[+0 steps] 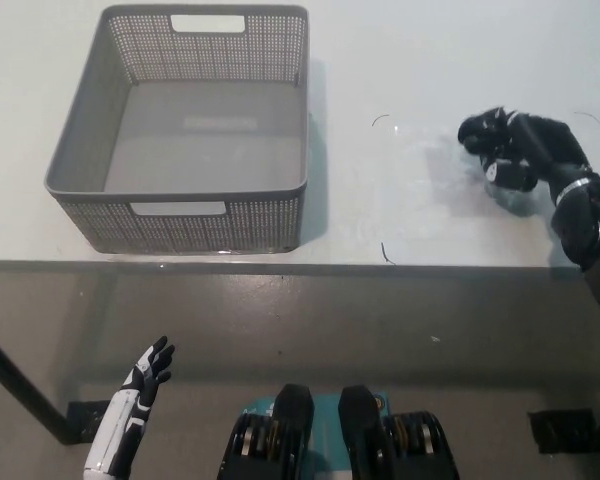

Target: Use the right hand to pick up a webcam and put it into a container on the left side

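My black right hand (525, 150) is over the right part of the white table (400, 60), fingers curled around a small black webcam (477, 130) whose rounded end sticks out to the left of the hand. Black on black, the webcam's outline is hard to separate from the fingers. A faint shadow lies on the table just under the hand, so hand and webcam seem slightly raised. The grey perforated basket (180, 225) stands on the table's left side with nothing inside. My white left hand (145, 385) rests low at the lower left, below the table edge, fingers apart.
The table's front edge (310, 264) runs across the picture's middle, with dark floor below it. Thin dark marks (384, 252) lie on the table between basket and right hand.
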Controlling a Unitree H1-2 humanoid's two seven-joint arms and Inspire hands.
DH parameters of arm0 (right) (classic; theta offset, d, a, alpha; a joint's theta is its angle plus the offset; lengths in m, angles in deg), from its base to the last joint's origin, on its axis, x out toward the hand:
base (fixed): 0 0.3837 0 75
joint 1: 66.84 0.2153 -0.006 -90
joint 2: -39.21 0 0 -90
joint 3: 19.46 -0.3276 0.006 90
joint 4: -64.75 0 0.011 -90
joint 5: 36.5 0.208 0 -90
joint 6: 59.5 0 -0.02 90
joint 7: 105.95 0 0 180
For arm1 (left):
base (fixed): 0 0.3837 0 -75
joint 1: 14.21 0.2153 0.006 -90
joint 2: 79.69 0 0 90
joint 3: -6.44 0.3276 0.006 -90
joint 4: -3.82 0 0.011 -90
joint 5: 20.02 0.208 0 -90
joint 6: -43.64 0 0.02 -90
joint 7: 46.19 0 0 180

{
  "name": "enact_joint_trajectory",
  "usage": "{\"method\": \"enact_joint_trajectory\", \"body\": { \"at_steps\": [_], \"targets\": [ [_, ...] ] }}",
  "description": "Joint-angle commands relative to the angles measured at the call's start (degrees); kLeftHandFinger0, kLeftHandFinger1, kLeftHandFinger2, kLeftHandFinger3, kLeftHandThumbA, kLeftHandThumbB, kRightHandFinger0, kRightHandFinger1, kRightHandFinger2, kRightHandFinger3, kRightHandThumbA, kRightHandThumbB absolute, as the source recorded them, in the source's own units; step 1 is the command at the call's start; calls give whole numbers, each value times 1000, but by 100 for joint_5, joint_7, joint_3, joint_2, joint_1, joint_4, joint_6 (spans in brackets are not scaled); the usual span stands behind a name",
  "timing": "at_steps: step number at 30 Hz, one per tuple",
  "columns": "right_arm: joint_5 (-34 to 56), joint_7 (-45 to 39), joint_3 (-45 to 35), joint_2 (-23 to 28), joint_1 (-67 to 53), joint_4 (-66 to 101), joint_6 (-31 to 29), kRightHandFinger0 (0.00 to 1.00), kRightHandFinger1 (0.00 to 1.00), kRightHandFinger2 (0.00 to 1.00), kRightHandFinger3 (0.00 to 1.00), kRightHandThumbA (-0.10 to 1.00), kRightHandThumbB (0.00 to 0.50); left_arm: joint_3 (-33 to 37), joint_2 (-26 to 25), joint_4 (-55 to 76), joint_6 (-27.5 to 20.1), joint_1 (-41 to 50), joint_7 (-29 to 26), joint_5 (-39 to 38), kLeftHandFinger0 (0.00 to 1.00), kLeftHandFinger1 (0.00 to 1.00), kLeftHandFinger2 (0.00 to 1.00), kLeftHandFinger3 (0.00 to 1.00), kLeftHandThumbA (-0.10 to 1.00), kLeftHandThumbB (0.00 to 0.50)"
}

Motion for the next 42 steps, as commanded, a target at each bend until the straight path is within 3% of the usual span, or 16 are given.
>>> {"method": "enact_joint_trajectory", "body": {
  "at_steps": [1,4,10,17,19,21,29,30,33,34,37,40,42],
  "targets": [
    [485,267,-411,114,656,446,-386,0,372,785,892,-100,129,-10,-101,152,-162,-51,37,-33,1000,1000,1000,1000,1000,193],
    [582,203,-622,140,808,791,-502,0,399,770,889,-100,137,-2,-120,141,-206,-67,37,1,1000,1000,1000,1000,1000,182],
    [764,-181,-922,50,1096,1585,-158,1,418,782,868,-100,158,4,-111,163,-187,-61,47,-15,1000,1000,1000,1000,1000,187],
    [612,-272,-826,-346,1523,2141,120,0,352,742,844,-100,164,-20,-110,199,-105,-56,32,-22,1000,1000,1000,1000,1000,205],
    [598,-250,-811,-514,1653,2165,189,0,308,710,815,-100,165,-9,-110,190,-133,-57,31,0,1000,1000,1000,1000,1000,207],
    [630,-283,-832,-743,1795,2225,392,0,316,726,817,-100,179,8,-98,229,-95,-44,42,6,1000,1000,1000,1000,1000,207],
    [459,68,-648,-1613,2236,1554,286,0,322,710,799,-100,189,35,-73,176,-106,-85,69,-27,1000,1000,1000,1000,1000,220],
    [471,124,-633,-1730,2241,1456,200,0,340,745,814,-100,186,34,-72,171,-98,-86,82,-58,1000,1000,1000,1000,1000,214],
    [455,190,-559,-2108,2308,1174,366,0,310,664,715,-100,244,47,-64,257,-70,-19,59,13,1000,1000,1000,1000,1000,212],
    [473,206,-545,-2214,2344,1031,312,0,289,645,695,-100,235,50,-56,263,-73,-9,67,-9,1000,1000,1000,1000,1000,209],
    [333,363,-395,-2412,2475,707,375,0,276,676,760,-100,224,52,-57,221,-123,-37,72,-33,1000,1000,1000,1000,1000,199],
    [315,485,-280,-2628,2585,345,200,0,263,657,728,-100,197,58,-50,233,-97,-71,87,-62,1000,1000,1000,1000,1000,197],
    [270,620,-190,-2742,2583,166,96,0,250,644,725,-100,211,66,-59,275,-65,-70,110,-80,1000,1000,1000,1000,1000,206]
  ]
}}
